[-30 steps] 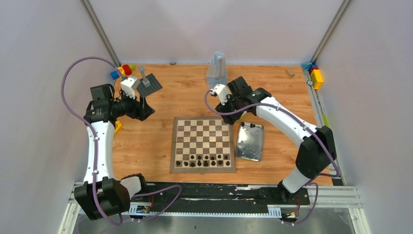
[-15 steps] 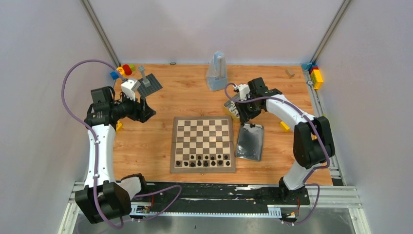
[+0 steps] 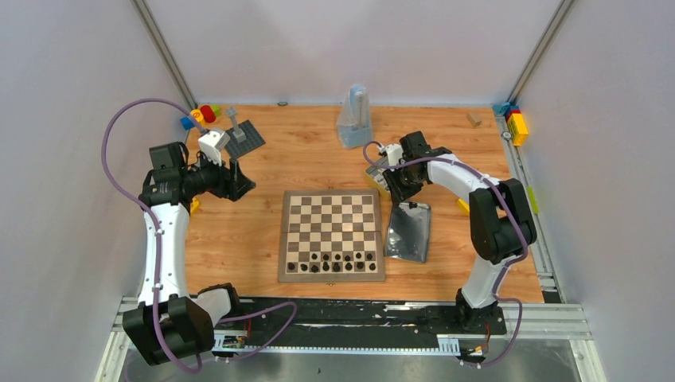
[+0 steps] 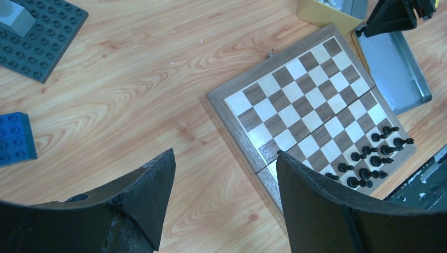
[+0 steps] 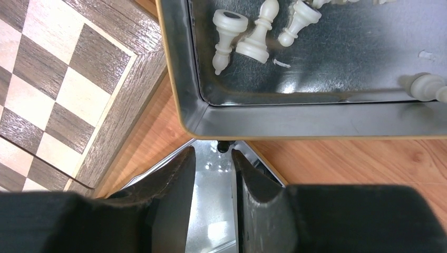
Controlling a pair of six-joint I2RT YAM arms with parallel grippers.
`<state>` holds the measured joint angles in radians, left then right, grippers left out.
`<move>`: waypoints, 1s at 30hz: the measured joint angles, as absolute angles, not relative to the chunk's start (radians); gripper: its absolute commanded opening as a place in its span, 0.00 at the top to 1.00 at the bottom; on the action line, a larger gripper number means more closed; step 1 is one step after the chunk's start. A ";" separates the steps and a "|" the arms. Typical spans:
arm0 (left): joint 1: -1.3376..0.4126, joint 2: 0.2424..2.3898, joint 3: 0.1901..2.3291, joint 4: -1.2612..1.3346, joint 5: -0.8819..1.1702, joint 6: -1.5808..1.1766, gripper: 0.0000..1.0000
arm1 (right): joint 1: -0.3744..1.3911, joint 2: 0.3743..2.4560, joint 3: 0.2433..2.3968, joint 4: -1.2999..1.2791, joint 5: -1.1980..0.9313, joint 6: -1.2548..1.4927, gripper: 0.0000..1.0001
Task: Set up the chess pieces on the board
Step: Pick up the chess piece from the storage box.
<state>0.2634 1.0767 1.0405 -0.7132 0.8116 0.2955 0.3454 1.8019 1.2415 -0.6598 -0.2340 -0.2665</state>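
Left gripper [image 4: 225, 154] is hanging wide open above the orange-brown wooden tabletop [image 4: 158, 68], holding nothing. Right gripper [image 5: 212, 152] is hovering with its fingers a narrow slit apart, gripping nothing, just beside the shiny yellow-rimmed metal tin [image 5: 179, 79]. Pale cream-white chess pieces [image 5: 259, 32] are lying tipped over inside that tin. Glossy black chess pieces [image 3: 333, 262] are standing on the near rows of the brown-and-cream checkered wooden board [image 3: 332, 215], which is lying between the arms
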 measured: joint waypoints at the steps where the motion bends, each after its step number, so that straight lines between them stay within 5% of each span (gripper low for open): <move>1: 0.263 1.077 1.040 -0.713 0.812 0.295 0.22 | 0.345 1.803 1.242 -0.658 -0.234 -0.266 0.70; 19: 0.263 1.077 1.040 -0.713 0.826 0.296 0.22 | 0.345 1.846 1.242 -0.646 -0.218 -0.267 0.82; 30: 0.263 1.077 1.040 -0.713 0.829 0.296 0.22 | 0.345 1.844 1.242 -0.649 -0.213 -0.270 1.00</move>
